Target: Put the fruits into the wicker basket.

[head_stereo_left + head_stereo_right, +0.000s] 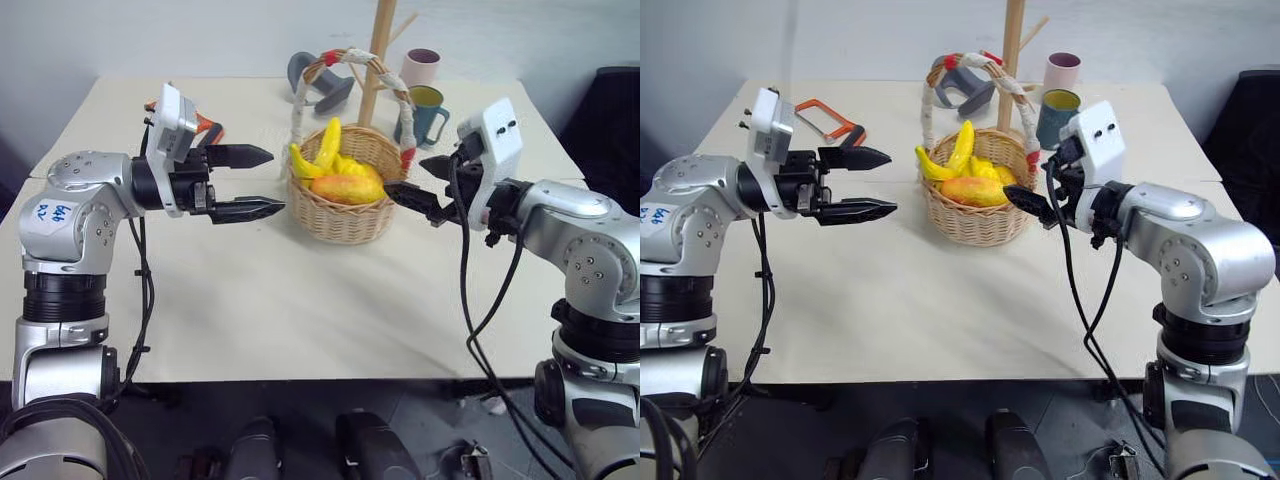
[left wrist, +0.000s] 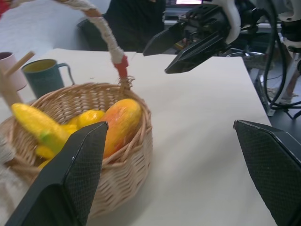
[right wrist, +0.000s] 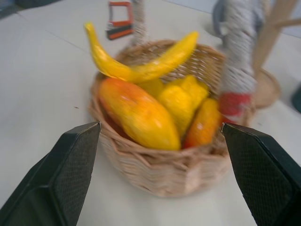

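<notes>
The wicker basket (image 1: 340, 218) stands mid-table, its cloth-wrapped handle arching over it. Inside lie the orange-red mango (image 3: 136, 113) at the front and the curved yellow banana (image 3: 141, 68) propped across the back rim, with small yellow fruits (image 3: 181, 101) beside them. My left gripper (image 1: 277, 181) hovers just left of the basket, pointing at it, open and empty. On the basket's right side my right gripper (image 1: 404, 176) is close to the rim, also open with nothing between its fingers.
Behind the basket rise a wooden pole (image 1: 375, 60), a teal mug (image 1: 425, 110) and a pink mug (image 1: 420, 67). A grey object (image 1: 320, 85) and an orange-framed tool (image 1: 825, 120) lie at the back left. The table's front edge (image 1: 300, 378) runs near me.
</notes>
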`<act>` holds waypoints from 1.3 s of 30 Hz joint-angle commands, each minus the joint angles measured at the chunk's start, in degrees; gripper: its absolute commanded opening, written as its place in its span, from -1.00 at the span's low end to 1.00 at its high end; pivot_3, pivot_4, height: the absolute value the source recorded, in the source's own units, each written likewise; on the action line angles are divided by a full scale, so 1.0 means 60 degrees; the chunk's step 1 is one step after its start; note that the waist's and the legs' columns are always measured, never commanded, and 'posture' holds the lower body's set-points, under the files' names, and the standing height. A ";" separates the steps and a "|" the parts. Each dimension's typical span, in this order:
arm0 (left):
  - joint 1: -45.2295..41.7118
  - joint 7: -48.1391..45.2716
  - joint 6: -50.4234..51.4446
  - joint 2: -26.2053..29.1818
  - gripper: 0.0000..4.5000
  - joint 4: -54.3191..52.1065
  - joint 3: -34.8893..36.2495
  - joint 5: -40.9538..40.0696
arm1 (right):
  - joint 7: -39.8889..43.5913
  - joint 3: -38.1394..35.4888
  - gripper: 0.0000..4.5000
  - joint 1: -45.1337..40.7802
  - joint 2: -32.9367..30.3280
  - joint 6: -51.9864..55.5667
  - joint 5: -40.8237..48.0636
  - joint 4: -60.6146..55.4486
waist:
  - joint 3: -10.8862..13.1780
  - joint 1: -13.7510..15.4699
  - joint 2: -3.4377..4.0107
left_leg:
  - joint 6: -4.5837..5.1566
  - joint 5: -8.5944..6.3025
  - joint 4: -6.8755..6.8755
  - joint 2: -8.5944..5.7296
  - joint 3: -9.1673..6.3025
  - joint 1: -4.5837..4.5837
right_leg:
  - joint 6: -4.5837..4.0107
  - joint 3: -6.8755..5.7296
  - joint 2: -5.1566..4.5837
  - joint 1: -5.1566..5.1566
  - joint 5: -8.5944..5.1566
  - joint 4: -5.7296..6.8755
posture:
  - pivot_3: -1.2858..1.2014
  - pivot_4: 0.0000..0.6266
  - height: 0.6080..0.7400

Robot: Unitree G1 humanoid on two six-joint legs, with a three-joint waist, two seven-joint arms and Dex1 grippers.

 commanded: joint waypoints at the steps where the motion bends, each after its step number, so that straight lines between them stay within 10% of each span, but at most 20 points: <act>1: -0.0338 -0.0104 -0.0252 0.0021 1.00 0.0107 0.0079 -0.0003 | -0.0379 0.0197 0.87 -0.0470 0.0519 -0.1188 -0.0510 0.1068 | 0.0000 -0.0061 0.0000 | -0.0007 0.0004 -0.0002 0.0003 0.0000 0.0004 | -0.0001 0.0001 0.0007 0.0000 -0.0001 0.0001 | 0.03 -0.52 1.00; 8: -0.0570 0.0064 -0.0188 -0.0270 1.00 0.0013 0.0047 -0.0105 | -0.0524 0.0804 0.61 -0.1314 0.1349 -0.3303 -0.1573 0.4060 | 0.0001 -0.0151 0.0002 | -0.0029 0.0017 -0.0005 -0.0002 0.0003 -0.0008 | -0.0003 0.0001 -0.0006 -0.0014 -0.0002 0.0005 | 0.03 -0.52 1.00; 18: -0.0290 0.0293 -0.0055 -0.0288 1.00 -0.0355 0.0239 -0.0251 | -0.0431 0.0964 -0.89 -0.1013 0.1470 -0.4157 -0.2009 0.4089 | 0.0001 -0.0163 0.0003 | -0.0029 0.0015 -0.0006 -0.0002 0.0001 -0.0009 | -0.0003 0.0000 -0.0009 -0.0013 -0.0002 0.0006 | 0.03 -0.52 1.00; 23: -0.0422 0.0536 0.0524 -0.0669 1.00 -0.0597 0.0748 -0.1161 | -0.0042 -0.0369 -0.94 -0.0304 0.1399 -0.3617 -0.0648 0.2472 | 0.0002 -0.0128 0.0003 | -0.0032 0.0015 -0.0007 0.0000 -0.0003 -0.0010 | -0.0003 -0.0003 -0.0010 -0.0013 -0.0002 0.0010 | 0.03 -0.52 1.00; 33: -0.0868 0.0064 0.0939 -0.0859 1.00 -0.0084 0.0504 -0.1555 | 0.2395 -0.3921 -0.94 0.2851 -0.3167 -0.4431 -0.0325 0.2066 | 0.0011 0.0305 0.0019 | -0.0018 0.0008 0.0005 -0.0012 -0.0009 0.0000 | 0.0012 -0.0010 -0.0007 0.0033 0.0001 -0.0050 | 0.03 -0.52 1.00; 39: -0.0849 -0.0321 0.0897 -0.1055 1.00 0.0049 0.0340 -0.1573 | 0.2434 -0.4519 -0.94 0.4150 -0.3009 -0.5436 -0.0470 0.2590 | 0.0010 0.0085 0.0022 | -0.0030 0.0016 0.0004 -0.0002 0.0004 0.0015 | 0.0017 0.0009 0.0012 0.0033 0.0004 -0.0033 | 0.03 -0.52 1.00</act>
